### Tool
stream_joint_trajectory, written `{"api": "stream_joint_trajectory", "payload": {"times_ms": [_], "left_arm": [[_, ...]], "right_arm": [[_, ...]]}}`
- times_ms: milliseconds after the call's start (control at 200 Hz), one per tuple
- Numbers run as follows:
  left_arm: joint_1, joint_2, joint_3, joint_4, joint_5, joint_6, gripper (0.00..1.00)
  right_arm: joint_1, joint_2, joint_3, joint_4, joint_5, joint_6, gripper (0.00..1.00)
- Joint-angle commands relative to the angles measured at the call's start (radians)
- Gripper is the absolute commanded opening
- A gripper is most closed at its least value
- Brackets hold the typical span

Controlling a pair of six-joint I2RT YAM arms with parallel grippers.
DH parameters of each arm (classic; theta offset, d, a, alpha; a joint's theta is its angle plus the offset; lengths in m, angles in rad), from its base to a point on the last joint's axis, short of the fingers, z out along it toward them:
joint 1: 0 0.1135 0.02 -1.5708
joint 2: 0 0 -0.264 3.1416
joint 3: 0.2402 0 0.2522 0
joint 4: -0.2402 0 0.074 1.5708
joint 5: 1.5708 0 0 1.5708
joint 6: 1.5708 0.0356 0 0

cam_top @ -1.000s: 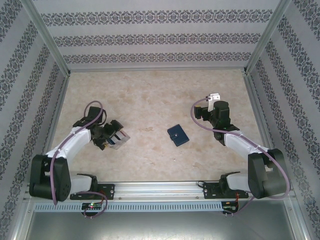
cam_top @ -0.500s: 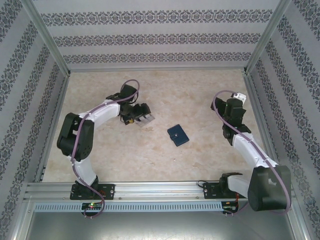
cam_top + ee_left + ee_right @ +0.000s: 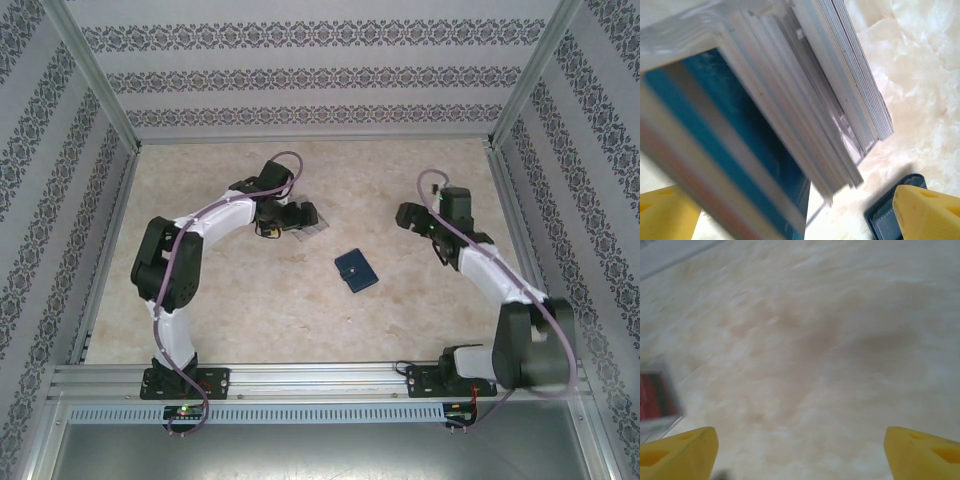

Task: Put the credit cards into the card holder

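Observation:
The credit cards (image 3: 805, 95) stand on edge as a stack inside a clear slotted case (image 3: 308, 228), with a blue card face (image 3: 740, 130) showing. My left gripper (image 3: 300, 217) carries that case left of the table's middle. The case fills the space between its yellow fingers (image 3: 670, 212), tilted and blurred. The card holder (image 3: 356, 270), a small navy wallet, lies shut on the table just right of and nearer than the case; its corner (image 3: 887, 217) shows by my left gripper's right fingertip. My right gripper (image 3: 408, 215) hovers open to the right, with bare table between its fingers (image 3: 925, 452).
The marble-patterned tabletop (image 3: 300, 320) is fenced by metal rails and patterned walls. A red card face in a clear frame (image 3: 655, 395) shows at the left edge of the right wrist view.
My left arm swung from the near left towards the middle, bringing the clear case with it. My right gripper moved out to the right, then came back left towards the middle.

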Motion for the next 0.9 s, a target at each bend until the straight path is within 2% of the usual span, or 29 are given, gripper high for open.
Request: {"api": "stream_joint_trajectory", "payload": {"times_ms": [0, 210, 295, 510, 699, 799, 894], "left_arm": [[0.05, -0.055, -0.023, 0.054, -0.012, -0.085, 1.0], [0.147, -0.091, -0.198, 0.365, 0.102, -0.279, 1.0], [0.152, -0.066, -0.202, 0.443, 0.125, -0.293, 1.0], [0.15, 0.043, -0.168, 0.571, 0.175, -0.319, 1.0], [0.144, 0.127, -0.083, 0.539, 0.201, -0.282, 1.0], [0.119, 0.162, -0.043, 0.542, 0.233, -0.278, 0.99], [0.083, 0.17, -0.034, 0.571, 0.265, -0.304, 0.99]], "right_arm": [[0.071, 0.127, 0.12, -0.028, -0.238, 0.005, 0.82], [0.177, 0.421, 0.347, 0.031, -0.383, 0.145, 0.74], [0.208, 0.523, 0.409, 0.115, -0.469, 0.24, 0.72], [0.281, 0.695, 0.536, 0.176, -0.51, 0.316, 0.72], [0.316, 0.729, 0.493, 0.307, -0.544, 0.346, 0.71], [0.314, 0.69, 0.396, 0.431, -0.552, 0.388, 0.7], [0.306, 0.618, 0.299, 0.453, -0.513, 0.391, 0.7]]}}
